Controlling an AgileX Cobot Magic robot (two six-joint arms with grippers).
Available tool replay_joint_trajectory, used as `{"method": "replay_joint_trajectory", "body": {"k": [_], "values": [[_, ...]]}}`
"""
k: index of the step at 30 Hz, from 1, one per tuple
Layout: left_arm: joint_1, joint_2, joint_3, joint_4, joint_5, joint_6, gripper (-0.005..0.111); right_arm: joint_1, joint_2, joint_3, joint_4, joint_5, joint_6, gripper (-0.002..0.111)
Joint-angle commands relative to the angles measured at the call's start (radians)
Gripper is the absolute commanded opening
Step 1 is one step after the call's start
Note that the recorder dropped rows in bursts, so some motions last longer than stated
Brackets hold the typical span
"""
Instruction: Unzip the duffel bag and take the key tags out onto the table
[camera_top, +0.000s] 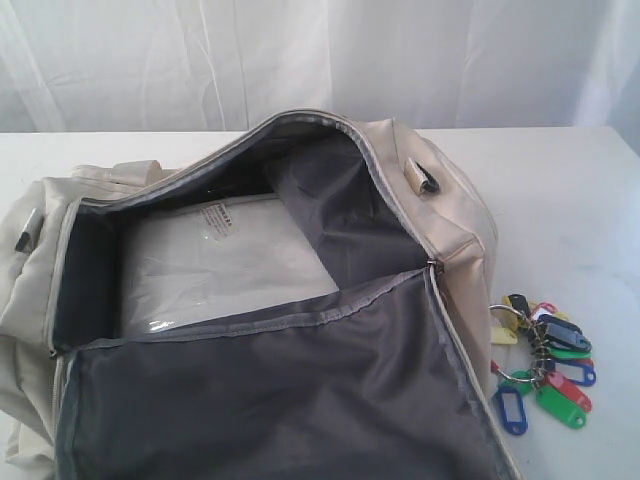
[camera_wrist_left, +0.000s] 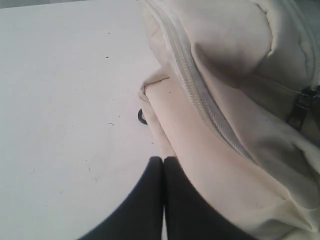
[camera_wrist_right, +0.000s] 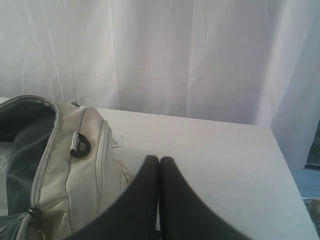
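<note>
Cream bag (camera_top: 455, 215): unzipped, top flap folded forward to show the grey lining (camera_top: 300, 400); a clear plastic packet (camera_top: 220, 260) lies inside.
Tags (camera_top: 545, 365): out on the table (camera_top: 570, 180), just beside the bag's right end; blue, green, red, yellow and black on metal rings.
Left gripper (camera_wrist_left: 163, 162): fingers closed on a thin bit of the bag's cream fabric, over the table beside the bag's zipped side.
Right gripper (camera_wrist_right: 159, 161): fingers pressed together, empty, over the table near the bag's end.

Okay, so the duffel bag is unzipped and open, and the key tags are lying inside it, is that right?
Not quite. The duffel bag is unzipped and open, but the key tags lie outside it, on the table beside the bag, as the exterior view shows.
</note>
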Motion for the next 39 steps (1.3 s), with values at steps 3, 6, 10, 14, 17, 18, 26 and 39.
{"method": "replay_joint_trajectory", "body": {"k": [3, 6, 10, 14, 17, 18, 26, 39], "values": [[0.001, -0.004, 0.003, -0.008, -0.012, -0.006, 0.000, -0.006, -0.005, 0.002, -0.001, 0.002, -0.006, 0.000], [0.001, -0.004, 0.003, -0.008, -0.011, -0.006, 0.000, -0.006, -0.005, 0.002, -0.001, 0.002, -0.006, 0.000], [0.003, -0.004, 0.003, -0.008, -0.011, -0.006, 0.000, -0.006, -0.005, 0.002, -0.001, 0.002, -0.006, 0.000], [0.028, -0.004, 0.003, -0.008, -0.011, -0.006, 0.000, -0.006, -0.005, 0.002, -0.001, 0.002, -0.006, 0.000], [0.039, -0.004, 0.003, -0.008, -0.011, -0.006, 0.000, -0.006, -0.005, 0.002, -0.001, 0.002, -0.006, 0.000], [0.039, -0.004, 0.003, -0.008, -0.011, -0.006, 0.000, -0.006, -0.005, 0.002, -0.001, 0.002, -0.006, 0.000], [0.039, -0.004, 0.003, -0.008, -0.011, -0.006, 0.000, -0.006, -0.005, 0.002, -0.001, 0.002, -0.006, 0.000], [0.039, -0.004, 0.003, -0.008, -0.011, -0.006, 0.000, -0.006, -0.005, 0.002, -0.001, 0.002, -0.006, 0.000]]}}
